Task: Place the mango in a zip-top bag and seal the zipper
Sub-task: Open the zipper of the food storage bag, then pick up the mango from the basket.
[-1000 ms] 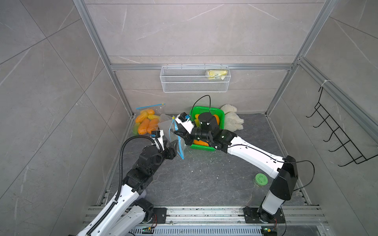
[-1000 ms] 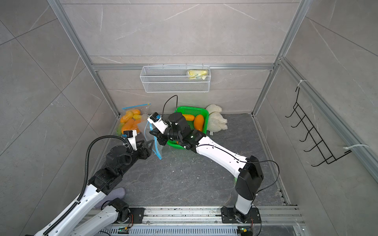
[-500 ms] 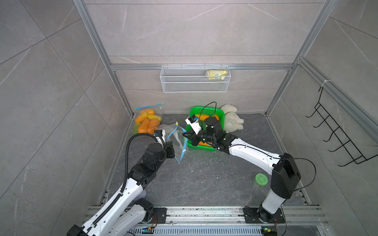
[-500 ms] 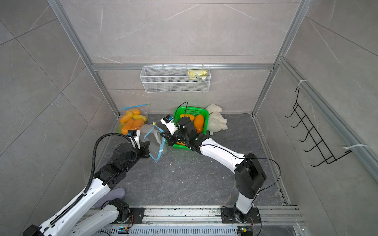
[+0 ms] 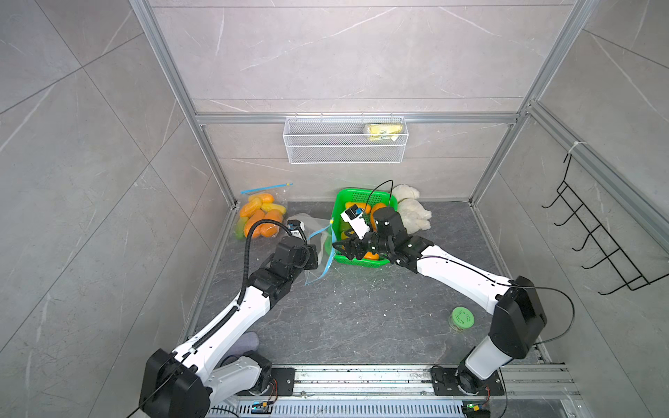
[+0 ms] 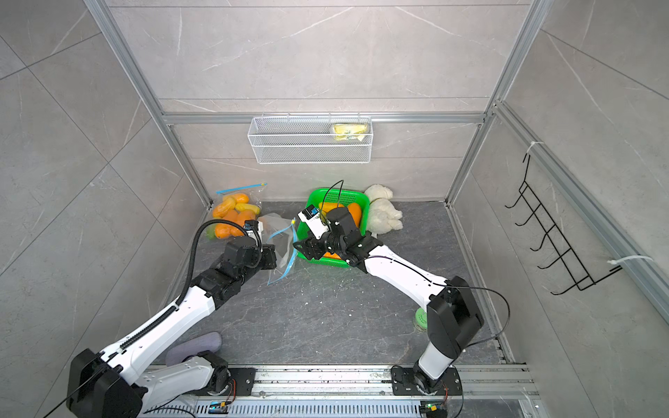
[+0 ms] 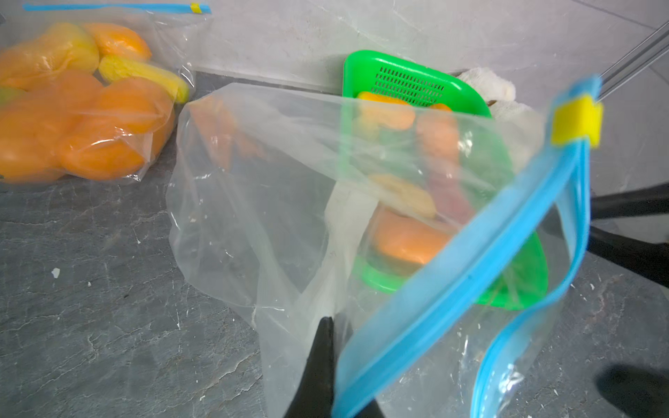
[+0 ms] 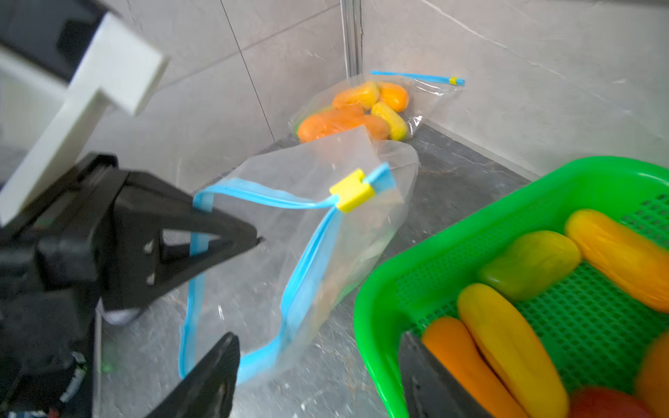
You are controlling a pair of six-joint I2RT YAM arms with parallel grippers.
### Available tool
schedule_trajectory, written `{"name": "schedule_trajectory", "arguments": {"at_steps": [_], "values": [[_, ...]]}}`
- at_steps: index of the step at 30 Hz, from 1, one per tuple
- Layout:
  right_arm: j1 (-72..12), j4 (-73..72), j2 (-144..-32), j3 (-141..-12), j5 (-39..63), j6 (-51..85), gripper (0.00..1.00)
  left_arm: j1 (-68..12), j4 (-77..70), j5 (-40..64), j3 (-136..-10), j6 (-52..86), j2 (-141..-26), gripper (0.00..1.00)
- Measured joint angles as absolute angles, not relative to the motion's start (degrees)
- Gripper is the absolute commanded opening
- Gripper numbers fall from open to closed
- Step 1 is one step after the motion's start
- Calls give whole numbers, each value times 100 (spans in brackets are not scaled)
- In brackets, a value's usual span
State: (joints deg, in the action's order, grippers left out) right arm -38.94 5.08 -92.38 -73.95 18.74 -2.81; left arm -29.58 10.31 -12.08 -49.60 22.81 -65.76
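My left pincer (image 8: 257, 239) is clamped on the blue zipper rim of the zip-top bag (image 8: 325, 260), holding its mouth open just at 9 o'clock of the green basket (image 8: 380, 286). My right pincer (image 8: 318, 336) gapes wide and empty, hovering well above that side's rim. The mango (image 8: 506, 347) lies in the basket among others. It looks smooth, rounded and probably slippery, so I'd grip across its middle. The bag film is limp. Walls crowd 12 o'clock, while the desk (image 5: 362, 318) opens toward 6.
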Motion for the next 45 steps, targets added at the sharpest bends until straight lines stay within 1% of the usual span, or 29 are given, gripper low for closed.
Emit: {"name": "schedule_trajectory", "arguments": {"at_steps": [1,4,9,15,20,28,31,34,36,38,40,42,45], "values": [[-3852,576,-9085,-7220,1796,-447,76,-2956,1026,-1201,-4963,2290,-6628,0],[-3708,856,-8943,-7026,1330,-840,76,-2947,1020,-1179,-4963,2316,-6700,0],[-3546,1358,-9647,-7502,729,-1299,77,-2917,947,-1142,-4971,2386,-6792,0],[-3485,1988,-11238,-9013,403,-1793,77,-2808,827,-910,-4971,2580,-6978,0],[-3238,2499,-12311,-10197,497,-2067,73,-2574,617,-569,-4971,2856,-6982,0],[-3013,3424,-13603,-11719,537,-2429,69,-2344,489,-220,-4989,3188,-7175,0],[-3020,3708,-13965,-12234,532,-2521,62,-2318,569,-150,-5109,3293,-7247,0],[-3020,3970,-14230,-12689,537,-2569,48,-2305,611,-130,-5260,3400,-7258,0],[-3020,4165,-14363,-12993,545,-2585,32,-2290,624,-128,-5343,3468,-7258,0],[-3020,4296,-14403,-13150,604,-2541,23,-2283,642,-117,-5380,3557,-7255,0],[-3020,4331,-14379,-13152,701,-2480,19,-2283,679,-104,-5389,3645,-7255,0],[-3017,4097,-14140,-12776,821,-2327,13,-2283,770,-93,-5391,3758,-7251,0],[-3017,3461,-13257,-11522,1028,-1916,10,-2283,941,-99,-5465,3938,-7251,0]]}}
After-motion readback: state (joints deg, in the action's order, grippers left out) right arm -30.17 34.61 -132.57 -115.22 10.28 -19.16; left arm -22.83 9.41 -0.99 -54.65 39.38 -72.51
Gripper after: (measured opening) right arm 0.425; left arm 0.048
